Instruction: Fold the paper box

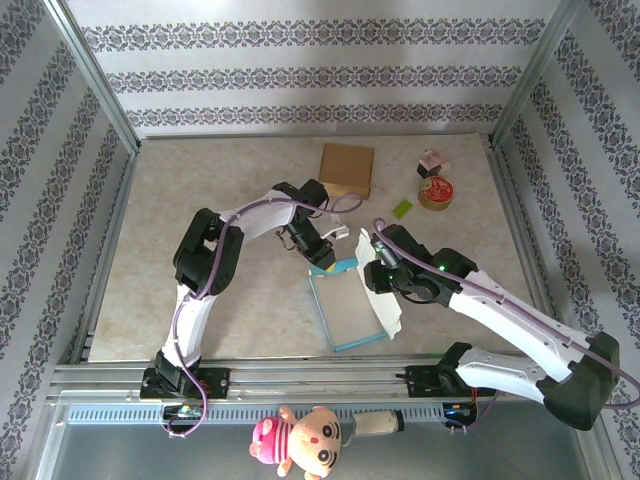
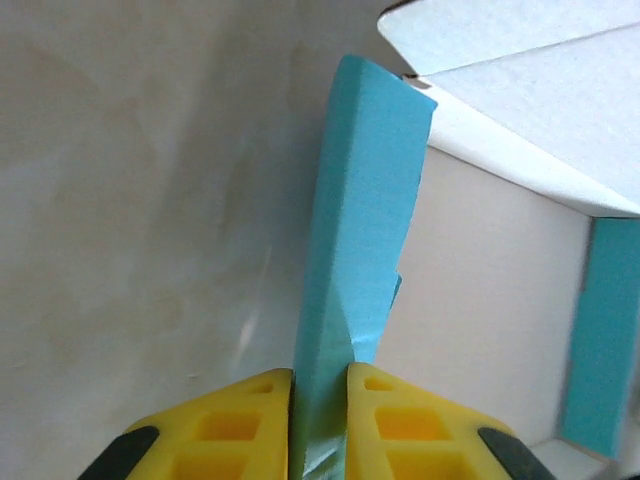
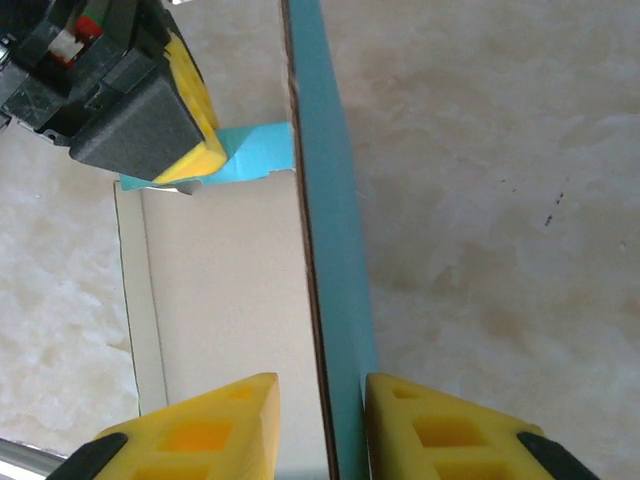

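The paper box (image 1: 347,312), teal outside and white inside, lies open near the middle of the table. My left gripper (image 1: 322,263) is at its far edge. In the left wrist view its yellow fingers (image 2: 250,420) are shut on an upright, creased teal flap (image 2: 365,220). My right gripper (image 1: 375,283) straddles the box's upright right wall (image 3: 335,250). That wall rests against the right finger (image 3: 430,425), with a gap to the other finger. The right wrist view also has the left gripper's finger (image 3: 190,120) on the teal flap at the far corner.
A brown cardboard sheet (image 1: 347,170) lies at the back. A round tin (image 1: 437,193), a small green piece (image 1: 402,208) and a small pinkish box (image 1: 433,162) sit at the back right. A plush doll (image 1: 300,440) lies on the front rail. Patterned walls enclose the table.
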